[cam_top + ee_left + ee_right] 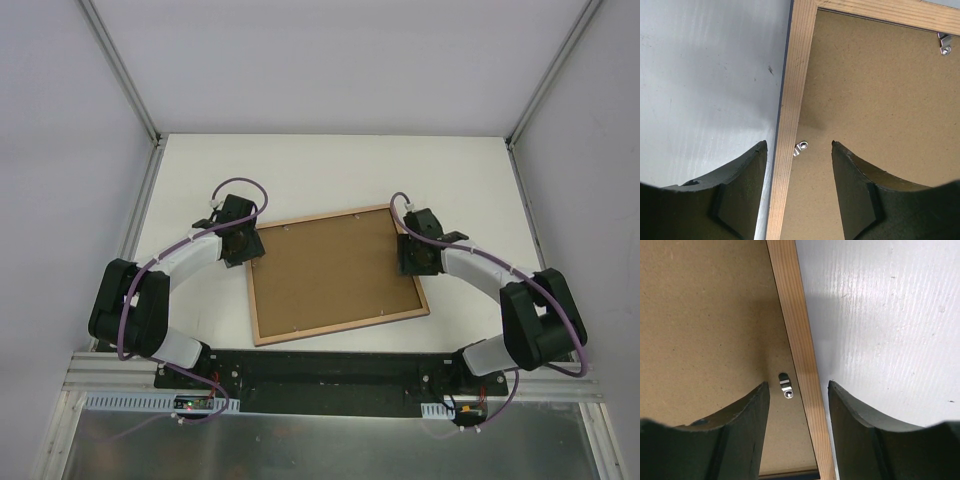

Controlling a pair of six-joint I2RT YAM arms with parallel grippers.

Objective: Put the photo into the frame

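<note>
Lying back-up near the middle of the table, the frame shows its light wooden rails, with a plain brown backing board seated inside them; its long sides are tilted a little, the right end higher in the top view. The photo is in none of the views, so I cannot tell whether it already sits beneath the board. Small metal turn clips sit at the board's edge beside the rail, and another shows in the right wrist view. The frame looks thin, stiff and light, yet its pane would make it fragile. It lies flat with little edge to get under, so it is best held across a rail rather than pressed on the board. At about 9 o'clock from the frame's centre the left gripper straddles the left rail with jaws parted, one finger over the table and one over the board, touching neither side. At about 3 o'clock the right gripper straddles the right rail the same way, also parted and holding nothing. Judging by this, the clips need turning before the board can lift.
</note>
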